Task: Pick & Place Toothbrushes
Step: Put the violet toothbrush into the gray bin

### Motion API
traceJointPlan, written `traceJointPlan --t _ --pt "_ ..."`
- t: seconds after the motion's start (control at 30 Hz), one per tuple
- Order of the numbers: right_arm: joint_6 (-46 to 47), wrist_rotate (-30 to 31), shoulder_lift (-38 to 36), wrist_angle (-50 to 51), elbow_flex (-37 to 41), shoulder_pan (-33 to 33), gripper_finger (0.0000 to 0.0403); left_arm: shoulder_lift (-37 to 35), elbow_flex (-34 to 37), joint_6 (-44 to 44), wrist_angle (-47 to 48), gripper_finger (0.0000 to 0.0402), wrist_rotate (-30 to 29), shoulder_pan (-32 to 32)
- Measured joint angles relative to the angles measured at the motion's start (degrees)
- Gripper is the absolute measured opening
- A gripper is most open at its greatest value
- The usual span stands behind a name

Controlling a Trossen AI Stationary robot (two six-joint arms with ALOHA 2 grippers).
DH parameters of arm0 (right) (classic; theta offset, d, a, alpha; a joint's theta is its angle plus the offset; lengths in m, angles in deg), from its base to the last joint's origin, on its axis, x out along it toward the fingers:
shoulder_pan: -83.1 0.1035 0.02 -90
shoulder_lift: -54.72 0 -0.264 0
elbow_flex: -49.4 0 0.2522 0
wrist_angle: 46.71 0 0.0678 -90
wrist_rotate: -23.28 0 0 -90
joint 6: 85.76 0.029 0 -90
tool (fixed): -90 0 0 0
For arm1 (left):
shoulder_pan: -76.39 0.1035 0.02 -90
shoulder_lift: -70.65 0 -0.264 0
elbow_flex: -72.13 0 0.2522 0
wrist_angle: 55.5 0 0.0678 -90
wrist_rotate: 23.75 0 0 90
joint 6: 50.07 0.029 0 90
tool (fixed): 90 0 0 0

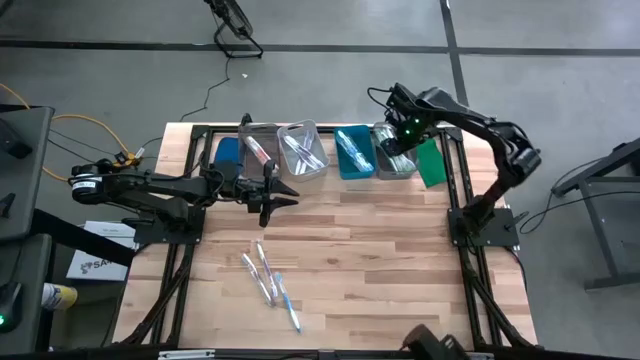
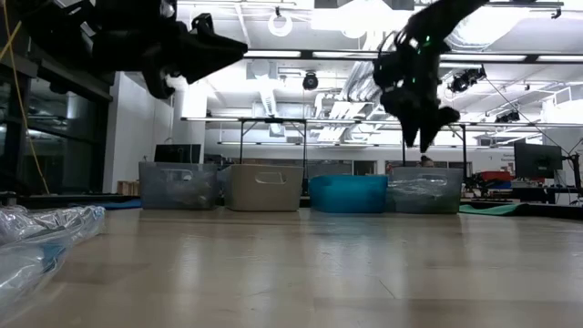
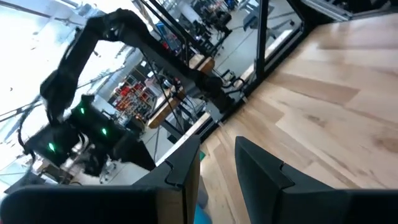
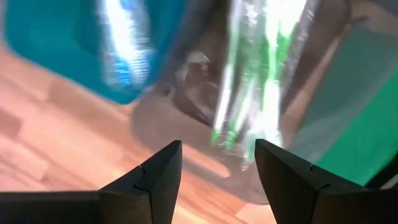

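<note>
High view: four bins stand in a row along the far edge of the table. From left to right they are a clear bin, a grey bin, a teal bin and a second clear bin. Each holds toothbrushes. A few loose toothbrushes lie near the middle of the table toward its near edge, well apart from the bins. The right claw hangs above the rightmost clear bin; in its wrist view its fingers stand apart with nothing between them, over green toothbrushes in that bin. The left claw hovers just near of the left bins, its fingers slightly apart, empty.
</note>
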Motion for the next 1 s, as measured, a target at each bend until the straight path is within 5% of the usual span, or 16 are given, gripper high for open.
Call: traceJointPlan --t 0.4,0.7,1.0 --pt "-0.9 4.4 -16.0 -3.6 5.6 19.0 0.0186 0.0 -1.0 3.0 8.8 0.0097 -4.5 0.0" --pt "7.7 6.9 -33.5 -39.7 34.8 37.5 0.0185 0.2 -13.2 2.8 46.1 0.0097 -11.5 -2.4" --pt "9.7 16.0 -35.2 -50.9 41.9 51.1 0.0185 0.1 -19.0 3.4 67.3 0.0097 -11.8 -9.2"
